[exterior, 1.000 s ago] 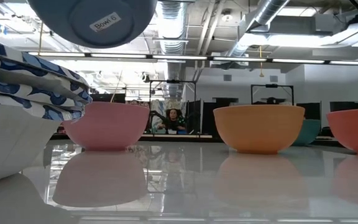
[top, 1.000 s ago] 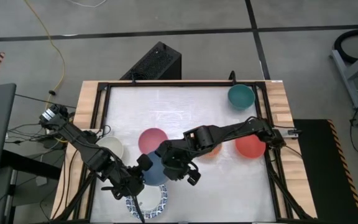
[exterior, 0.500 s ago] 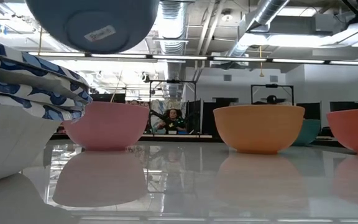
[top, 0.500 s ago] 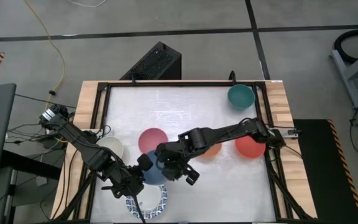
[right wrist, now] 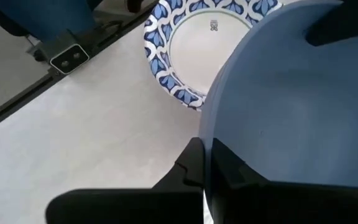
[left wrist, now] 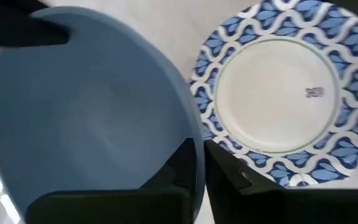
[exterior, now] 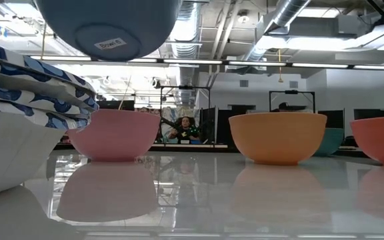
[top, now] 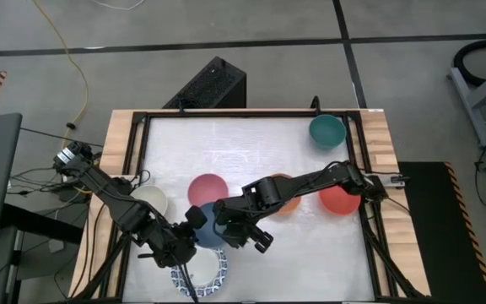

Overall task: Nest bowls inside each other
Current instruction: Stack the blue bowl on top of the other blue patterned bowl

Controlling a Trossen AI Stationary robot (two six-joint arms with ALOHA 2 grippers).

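glossy white table (exterior: 245, 200) mirrors the bowls — pipes, ducts overhead.

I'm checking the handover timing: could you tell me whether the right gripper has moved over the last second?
Yes. The right gripper has moved down and closed on the plain blue bowl's rim.

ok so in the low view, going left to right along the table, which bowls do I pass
white bowl → pink bowl → orange bowl → teal bowl → red bowl. The blue bowl hangs above, off the table.
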